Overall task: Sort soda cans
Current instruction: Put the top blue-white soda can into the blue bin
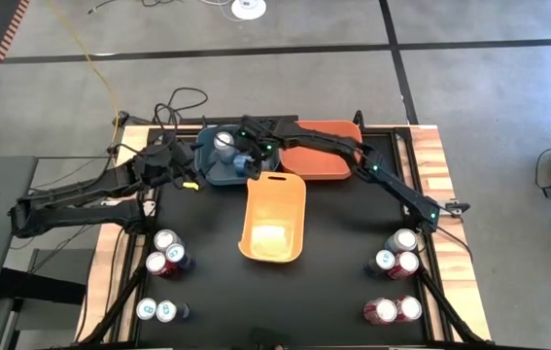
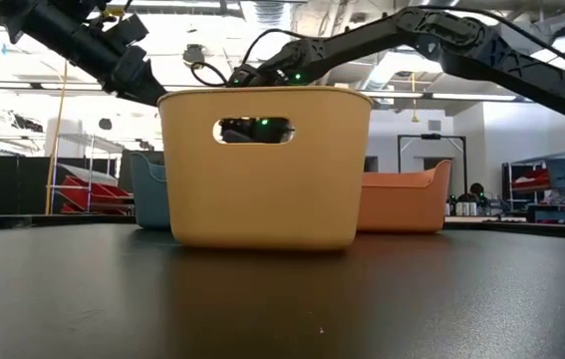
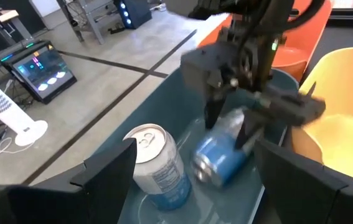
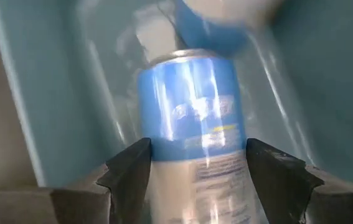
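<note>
on my overhead feed the right gripper (image 1: 248,162) is reached across into the blue bin (image 1: 219,176) at the far side of the table, and its fingers (image 4: 129,171) sit on either side of a blue can (image 4: 192,130), closed against its body. from the left wrist camera that blue can (image 3: 218,152) is tilted, nearly on its side, low inside the bin, with the right gripper (image 3: 229,127) coming down on it from above. a second blue can (image 3: 157,163) stands upright just beside it in the same bin, silver top up. my left gripper (image 1: 180,173) hangs just outside the blue bin's left wall, fingers (image 3: 111,171) spread wide with nothing between them. the yellow bin (image 1: 273,218) lies mid-table in front of the blue one, and the orange bin (image 1: 322,151) sits beside the blue one on its right. the rest of the soda cans stand in small groups near the front corners: red and light ones at front left (image 1: 166,253), two light ones (image 1: 156,310) closer to the edge, and more on the right (image 1: 399,251), with two red ones (image 1: 392,310) nearest the front.
</note>
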### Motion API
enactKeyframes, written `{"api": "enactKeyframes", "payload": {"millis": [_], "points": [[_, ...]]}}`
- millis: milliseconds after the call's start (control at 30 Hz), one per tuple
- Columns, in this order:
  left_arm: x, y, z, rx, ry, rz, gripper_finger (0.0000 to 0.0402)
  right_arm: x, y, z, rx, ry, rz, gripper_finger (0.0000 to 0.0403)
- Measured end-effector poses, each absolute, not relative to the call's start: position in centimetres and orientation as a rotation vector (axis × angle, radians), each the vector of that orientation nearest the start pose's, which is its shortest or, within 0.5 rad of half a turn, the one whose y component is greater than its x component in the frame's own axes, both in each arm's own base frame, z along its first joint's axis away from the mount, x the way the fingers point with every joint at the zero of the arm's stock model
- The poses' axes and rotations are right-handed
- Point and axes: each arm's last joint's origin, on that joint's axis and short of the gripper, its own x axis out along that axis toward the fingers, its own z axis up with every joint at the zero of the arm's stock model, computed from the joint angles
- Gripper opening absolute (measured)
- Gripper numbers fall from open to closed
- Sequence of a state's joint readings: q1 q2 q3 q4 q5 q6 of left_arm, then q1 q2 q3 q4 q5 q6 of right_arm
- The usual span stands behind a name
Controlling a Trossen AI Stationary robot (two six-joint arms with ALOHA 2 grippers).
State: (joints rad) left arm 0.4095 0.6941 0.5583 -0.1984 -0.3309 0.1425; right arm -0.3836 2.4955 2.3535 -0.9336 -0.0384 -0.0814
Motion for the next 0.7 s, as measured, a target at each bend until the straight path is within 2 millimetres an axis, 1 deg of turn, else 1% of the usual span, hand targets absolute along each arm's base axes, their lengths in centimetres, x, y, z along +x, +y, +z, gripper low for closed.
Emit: {"api": "enactKeyframes", "payload": {"millis": [100,233,300,400,500,600,700], "points": [[14.1,7.1,26.7,0.127,0.398,0.706,0.0318,48.9,-19.7,20.7,0.148,1.057,-0.271,0.0276],[14.1,7.1,26.7,0.130,0.400,0.706,0.0318,49.3,-20.2,21.8,0.098,0.965,-0.264,0.0276],[14.1,7.1,26.7,0.131,0.405,0.705,0.0318,49.4,-20.8,22.1,0.078,0.925,-0.269,0.0276],[14.0,7.1,26.6,0.129,0.414,0.705,0.0318,48.9,-21.6,21.6,0.080,0.953,-0.268,0.0276],[14.0,7.1,26.6,0.129,0.418,0.705,0.0318,48.3,-21.9,20.9,0.090,0.999,-0.220,0.0276],[14.0,7.1,26.6,0.128,0.416,0.706,0.0318,48.0,-21.4,20.7,0.094,1.044,-0.146,0.0276],[14.0,7.1,26.6,0.128,0.414,0.706,0.0318,47.9,-20.5,20.5,0.079,1.092,-0.106,0.0276]]}}
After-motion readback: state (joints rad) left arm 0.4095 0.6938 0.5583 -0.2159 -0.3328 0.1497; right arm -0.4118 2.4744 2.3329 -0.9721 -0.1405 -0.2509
